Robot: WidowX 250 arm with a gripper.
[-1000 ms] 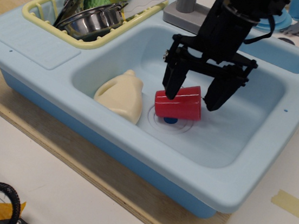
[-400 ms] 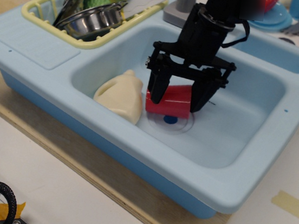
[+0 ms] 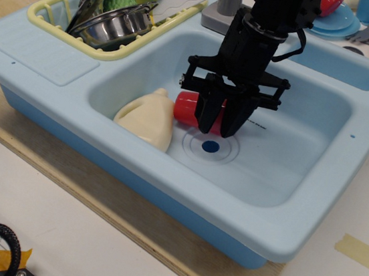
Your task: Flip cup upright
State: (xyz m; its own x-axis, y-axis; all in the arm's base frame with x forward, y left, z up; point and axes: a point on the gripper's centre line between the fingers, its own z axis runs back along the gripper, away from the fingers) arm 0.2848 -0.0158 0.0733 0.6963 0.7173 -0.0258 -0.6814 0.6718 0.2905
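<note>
Cup (image 3: 185, 108) is what we are after, and it lies on its side in the pale blue sink (image 3: 313, 187), red and glossy, just behind the drain mark (image 3: 210, 146) and right beside the cream bottle (image 3: 148, 115). We have our hand (image 3: 221, 121) closed on the cup: the two black fingers come down across its body near one end, and only the left part of it shows past them. Whether the cup is lifted slightly or resting on the sink floor, we cannot tell from this angle, and we cannot say whether it touches the bottle.

We judge the grip is taken across the width because that leaves the wrist free to roll the cup onto its base. Which end is the rim is hidden behind the fingers, so we cannot yet say which way the turn must go.

The bottle lies close on the left, so a turn toward that side risks knocking it; the open floor over the drain mark looks like the safer place to set the cup down. The smooth plastic may also slip between the fingers during the roll.

The yellow dish rack (image 3: 48, 10) with its steel bowl (image 3: 114, 25) sits well apart at the back left and should not interfere.
</note>
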